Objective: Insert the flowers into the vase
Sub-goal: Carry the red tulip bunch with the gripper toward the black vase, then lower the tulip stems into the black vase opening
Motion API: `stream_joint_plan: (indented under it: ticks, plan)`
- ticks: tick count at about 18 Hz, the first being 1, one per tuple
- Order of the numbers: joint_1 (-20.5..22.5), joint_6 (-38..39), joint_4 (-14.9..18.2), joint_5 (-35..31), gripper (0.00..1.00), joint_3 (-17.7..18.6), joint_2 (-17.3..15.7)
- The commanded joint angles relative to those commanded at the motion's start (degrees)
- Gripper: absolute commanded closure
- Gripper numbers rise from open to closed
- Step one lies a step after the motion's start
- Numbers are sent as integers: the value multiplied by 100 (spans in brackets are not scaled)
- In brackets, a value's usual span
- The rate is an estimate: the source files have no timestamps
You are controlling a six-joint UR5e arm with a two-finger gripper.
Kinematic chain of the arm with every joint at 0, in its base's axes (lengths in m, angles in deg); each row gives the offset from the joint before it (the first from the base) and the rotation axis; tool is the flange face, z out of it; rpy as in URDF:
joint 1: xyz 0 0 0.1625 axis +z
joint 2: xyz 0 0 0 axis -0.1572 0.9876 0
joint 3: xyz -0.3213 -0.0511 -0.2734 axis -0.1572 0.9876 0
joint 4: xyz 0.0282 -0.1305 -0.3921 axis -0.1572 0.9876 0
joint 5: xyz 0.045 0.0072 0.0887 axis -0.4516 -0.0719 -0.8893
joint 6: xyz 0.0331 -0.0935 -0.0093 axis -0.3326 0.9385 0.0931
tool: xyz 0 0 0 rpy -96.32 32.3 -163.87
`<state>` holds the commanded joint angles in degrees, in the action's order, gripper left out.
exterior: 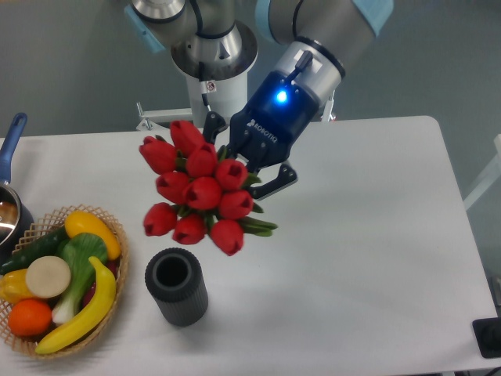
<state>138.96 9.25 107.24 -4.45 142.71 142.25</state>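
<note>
Robot hand (pixel 252 163) clamped on red tulip bunch (pixel 197 186), held sideways above the ribbed vase (pixel 177 286): untilted, stems could miss its narrow mouth.

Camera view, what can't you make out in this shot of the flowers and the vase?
- Stems of the flowers: hidden behind the red buds.
- Where the gripper fingers meet the stems: covered by the bunch.
- Inside of the vase: too dark to see the bottom.
- Blue-handled pot: cut off by the left edge.
- Lower fruit in the basket: buried under the top pieces.
</note>
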Motion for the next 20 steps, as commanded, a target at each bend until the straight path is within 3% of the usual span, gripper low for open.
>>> stream_joint_plan:
  ticks: [5, 10, 20]
  plan:
    - [-167, -316, -26, 423, 63, -17, 237]
    - [-229, -606, -35, 695, 63, -404, 685]
    - [-378, -1335, -35, 977, 63, -474, 967]
